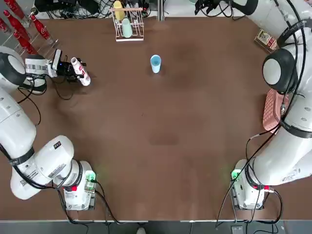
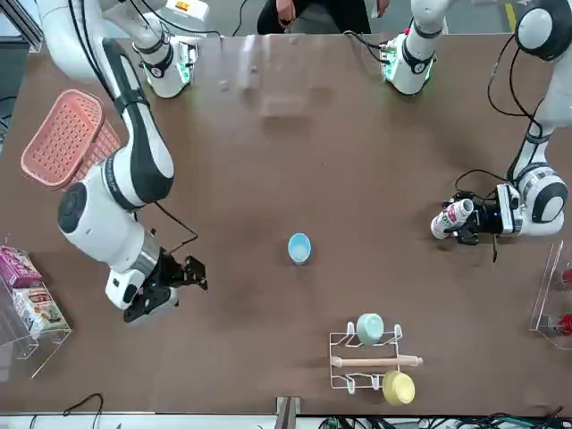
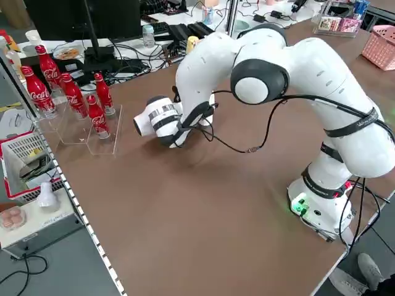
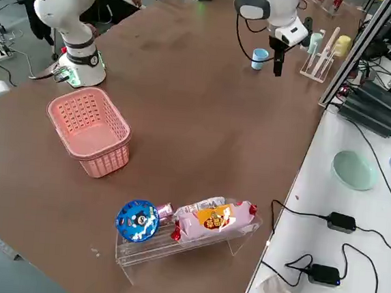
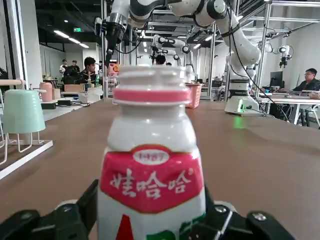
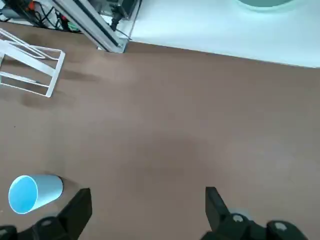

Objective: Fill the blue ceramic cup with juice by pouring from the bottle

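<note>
Bottle Upright at the Left Hand, Blue Cup Across From It

The left hand (image 5: 151,192) is low over the table (image 1: 161,141), at the white bottle (image 5: 150,170) with its pink-red label. The bottle is upright, its white top up. Whether the hand is pinching the bottle or spread around it, I cannot tell.

Outward from that hand, to its right and slightly farther from the robot's bases, the blue cup (image 1: 155,64) stands upright on the table, well apart from the bottle. Beyond the cup, a little toward the left hand's side, is a white wire rack (image 1: 129,38) carrying a mint-green cup (image 1: 126,28) and a yellow cup (image 1: 118,11). On the left hand's outer, far side, red cola bottles (image 3: 38,92) stand in a clear holder (image 3: 102,145).

The right hand (image 6: 149,192) hangs above the table on the cup's other side, spread wide with nothing between its fingers. The cup is outside that spread, past one finger. On the right hand's outer side, a clear stand (image 4: 173,247) bears snack packets (image 4: 215,218) and a round blue package (image 4: 137,220). Nearer the right arm's base, a pink basket (image 4: 91,127) sits on the table.
</note>
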